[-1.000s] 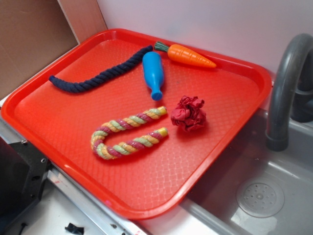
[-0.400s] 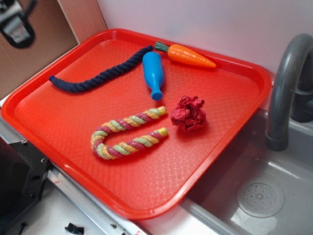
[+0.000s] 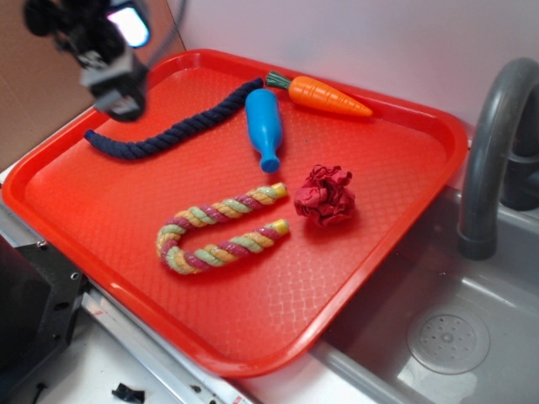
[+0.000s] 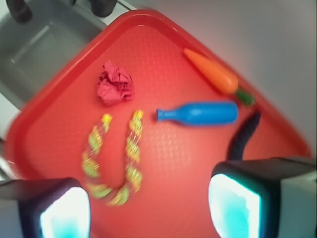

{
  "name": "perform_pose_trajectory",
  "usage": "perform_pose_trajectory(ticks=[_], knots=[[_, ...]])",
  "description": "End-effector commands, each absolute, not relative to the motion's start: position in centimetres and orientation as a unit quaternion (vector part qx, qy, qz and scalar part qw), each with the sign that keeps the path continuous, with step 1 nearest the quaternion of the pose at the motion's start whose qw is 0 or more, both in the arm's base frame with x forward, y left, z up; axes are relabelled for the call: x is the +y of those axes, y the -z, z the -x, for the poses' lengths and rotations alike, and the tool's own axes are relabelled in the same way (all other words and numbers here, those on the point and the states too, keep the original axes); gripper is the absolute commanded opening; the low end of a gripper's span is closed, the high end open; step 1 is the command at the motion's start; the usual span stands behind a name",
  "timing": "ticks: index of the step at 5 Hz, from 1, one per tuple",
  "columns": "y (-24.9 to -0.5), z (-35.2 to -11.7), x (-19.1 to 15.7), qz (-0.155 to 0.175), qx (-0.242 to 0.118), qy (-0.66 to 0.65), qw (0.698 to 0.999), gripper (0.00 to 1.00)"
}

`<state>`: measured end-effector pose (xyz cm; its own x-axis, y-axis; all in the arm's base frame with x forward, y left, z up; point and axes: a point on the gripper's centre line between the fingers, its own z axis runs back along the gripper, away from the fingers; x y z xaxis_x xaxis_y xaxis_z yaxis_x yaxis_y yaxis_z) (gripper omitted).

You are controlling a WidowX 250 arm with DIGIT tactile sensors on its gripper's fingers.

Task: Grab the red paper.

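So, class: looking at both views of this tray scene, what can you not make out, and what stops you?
- Gripper, exterior view: motion blur smears it, so how the jaws stand is unclear there.
- Navy rope, wrist view: only one end shows; a jaw covers the rest.
- Tap, exterior view: the right edge cuts it off.
- Red paper: its underside is hidden against the tray.

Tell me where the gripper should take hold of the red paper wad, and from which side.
Best from straight above, closing across the middle of the red paper. It is a rough ball with ragged folds and no handle, lying free on the tray. The striped rope ends close beside it, so the open gripper should probably straddle the other sides.
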<state>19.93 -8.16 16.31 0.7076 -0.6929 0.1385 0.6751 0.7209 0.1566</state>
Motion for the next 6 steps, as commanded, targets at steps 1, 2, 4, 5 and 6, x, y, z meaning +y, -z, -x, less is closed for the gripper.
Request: perform_pose_trajectory(ticks=[1, 2, 4, 5, 6], knots=[[-14.7, -23.8, -11.5, -0.041, -0.16, 0.486, 0.858, 1.0], [-13.0, -25.2, -12.1, 0.007, -0.155, 0.527, 0.836, 1.0], [-8.3, -26.3, -13.5, 0.069, -0.093, 0.569, 0.814, 1.0], [-6.6, -26.5, -14.5, 0.073, -0.071, 0.583, 0.806, 1.0], [-4.9, -26.4, -15.2, 0.086, -0.051, 0.593, 0.799, 1.0]])
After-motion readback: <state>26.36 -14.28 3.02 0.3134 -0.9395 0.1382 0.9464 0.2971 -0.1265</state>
